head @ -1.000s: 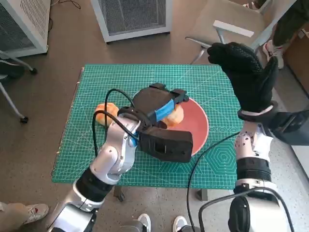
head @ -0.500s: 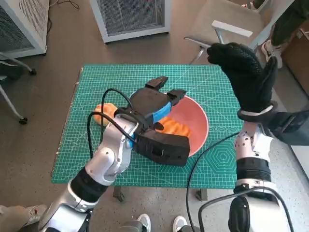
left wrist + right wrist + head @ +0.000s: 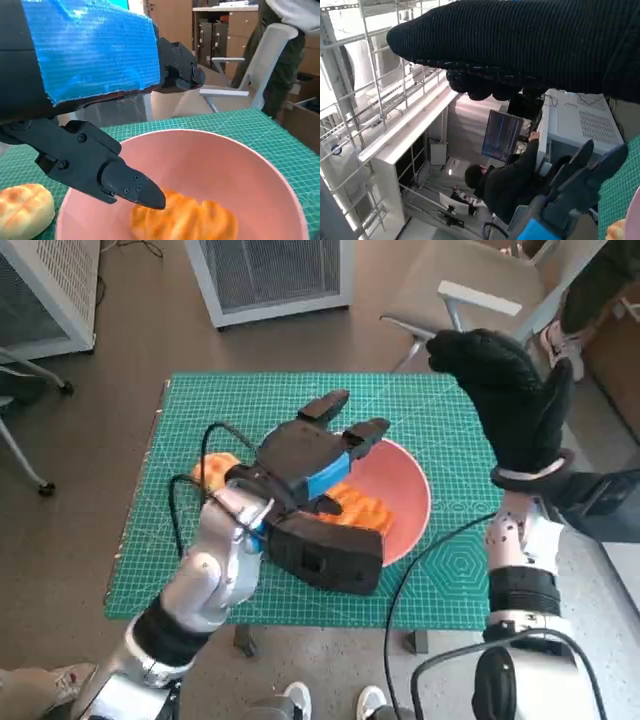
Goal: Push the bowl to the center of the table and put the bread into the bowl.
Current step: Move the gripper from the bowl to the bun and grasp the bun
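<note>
— On the green cutting mat [image 3: 420, 580], where does the task's bowl sit?

— The pink bowl [image 3: 405, 502] rests right of the mat's middle, with a ridged orange bread [image 3: 358, 508] lying inside it, near its middle.

— And the left hand?

— The left hand [image 3: 305, 455] hangs over the bowl's left rim, its fingers [image 3: 326, 406] spread apart and holding nothing. The left wrist view shows a black fingertip [image 3: 132, 187] just above the bread [image 3: 187, 220], apart from it.

— Is there anything else on the mat?

— A second, rounder bread roll [image 3: 213, 470] lies outside the bowl to its left, partly hidden by a black cable [image 3: 205, 440].

— What of the right hand?

— The right hand [image 3: 510, 400], in its knitted glove, is raised off the table's right edge, held flat and empty, fingers extended. Behind it stands a grey chair [image 3: 480, 290]. The right wrist view shows a person [image 3: 505, 185] seated at a monitor [image 3: 501, 136].
</note>
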